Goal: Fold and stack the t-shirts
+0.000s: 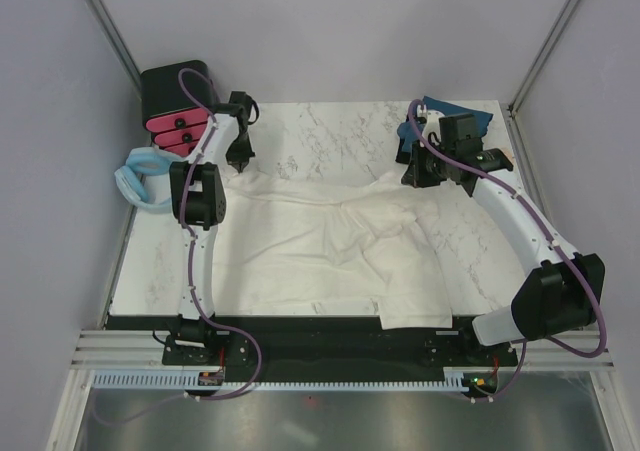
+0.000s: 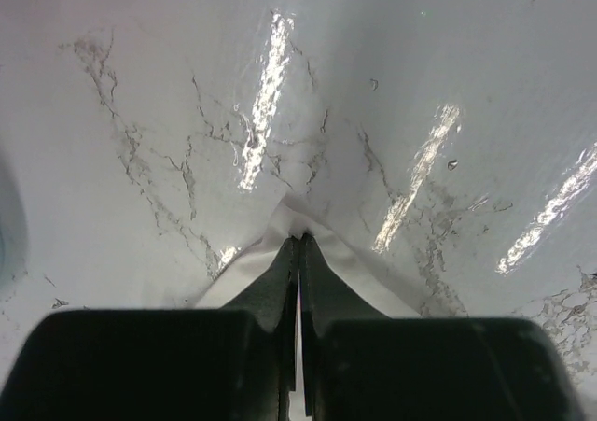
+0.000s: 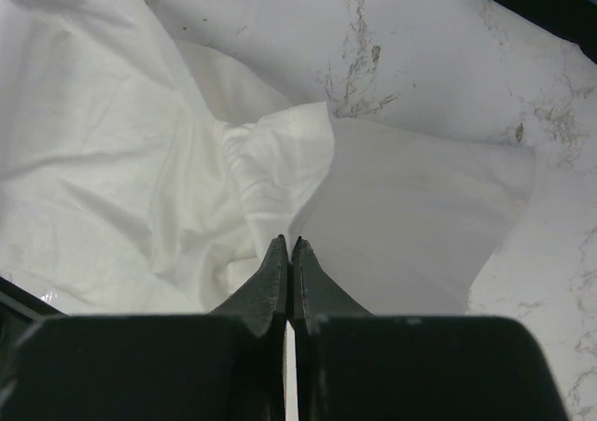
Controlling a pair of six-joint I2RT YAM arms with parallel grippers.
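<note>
Nearest the overhead camera, beyond the arm bases (image 1: 190, 333), the cream-white t-shirt (image 1: 300, 241) lies spread and rumpled over most of the tabletop (image 1: 330, 131), one lower corner reaching the dark strip at the near edge. The dark teal-blue t-shirt (image 1: 455, 111) sits bunched at the far right corner, well apart from the left arm. A black box with pink drawers (image 1: 175, 106) and a pale blue padded ring (image 1: 140, 176) crowd the far left edge. A band of bare marble runs beyond the white shirt, which is the open room for pulling cloth flat. In the left wrist view, the left jaws are pressed together on a thin edge of the white shirt, which peaks up from the glossy marble at their tips. That shows how light and limp the cloth is, and it should slide easily on this surface, though a one-layer pinch could slip. In the right wrist view, the right jaws are likewise pressed together and seem to pinch the shirt beside a sleeve that fans out, thin enough to let light through. Heavy wrinkles lie to their left, and the teal shirt's edge shows at the upper right. Corners, shoulders and hems look like the best holds, since a grip in the middle of the cloth would only bunch it.
</note>
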